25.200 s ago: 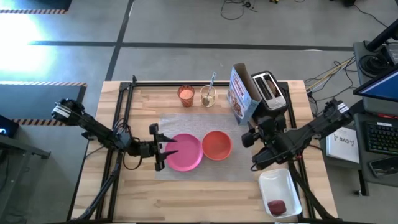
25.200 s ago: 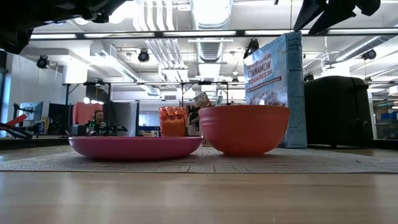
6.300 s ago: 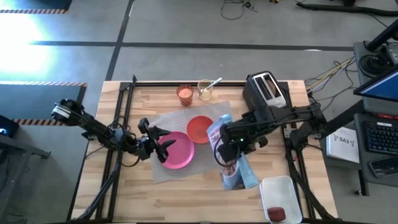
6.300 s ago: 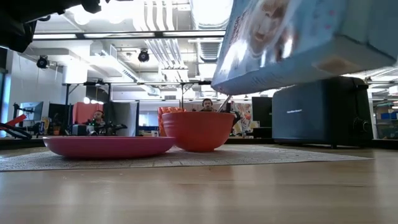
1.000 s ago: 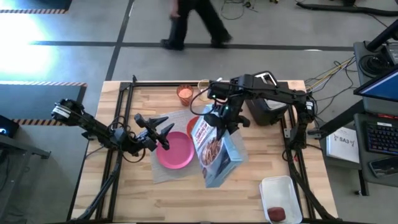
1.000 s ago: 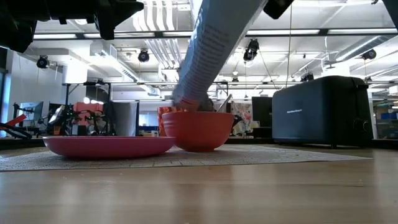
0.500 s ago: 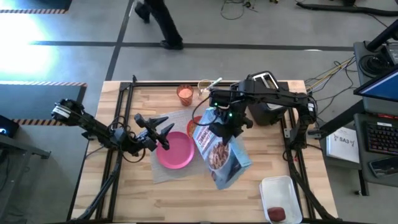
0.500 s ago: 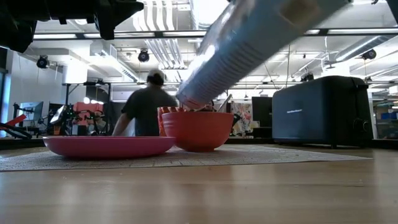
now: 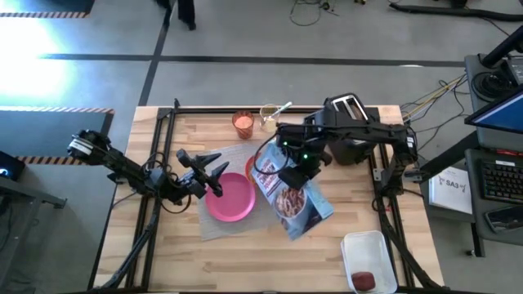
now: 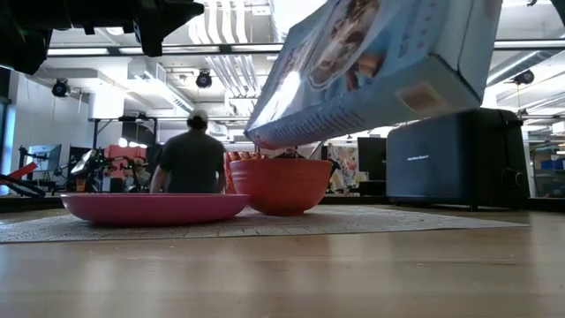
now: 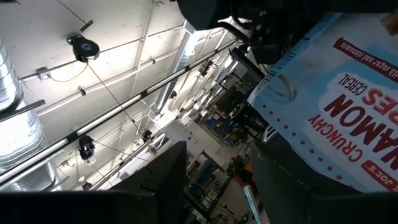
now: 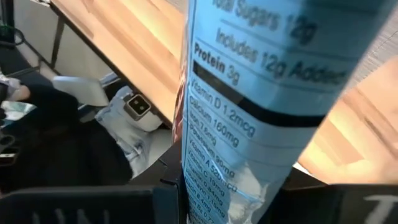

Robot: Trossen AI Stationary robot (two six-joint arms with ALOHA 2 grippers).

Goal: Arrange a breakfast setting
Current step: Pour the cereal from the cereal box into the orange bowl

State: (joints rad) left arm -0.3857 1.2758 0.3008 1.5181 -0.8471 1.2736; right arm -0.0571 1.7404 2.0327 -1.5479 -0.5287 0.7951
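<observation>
Your right gripper (image 9: 296,160) stays clamped on the cereal box (image 9: 288,196), tipped mouth-down at the orange-red bowl's (image 10: 281,185) five o'clock for pouring; left gripper (image 9: 214,169) waits with fingers apart.

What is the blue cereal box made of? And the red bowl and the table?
The cereal box looks like thin printed cardboard, slightly glossy, with flat folded edges. The bowl seems to be smooth matte plastic, one even orange-red colour; it might be ceramic. The table looks like light wood: strips with visible grain.
</observation>
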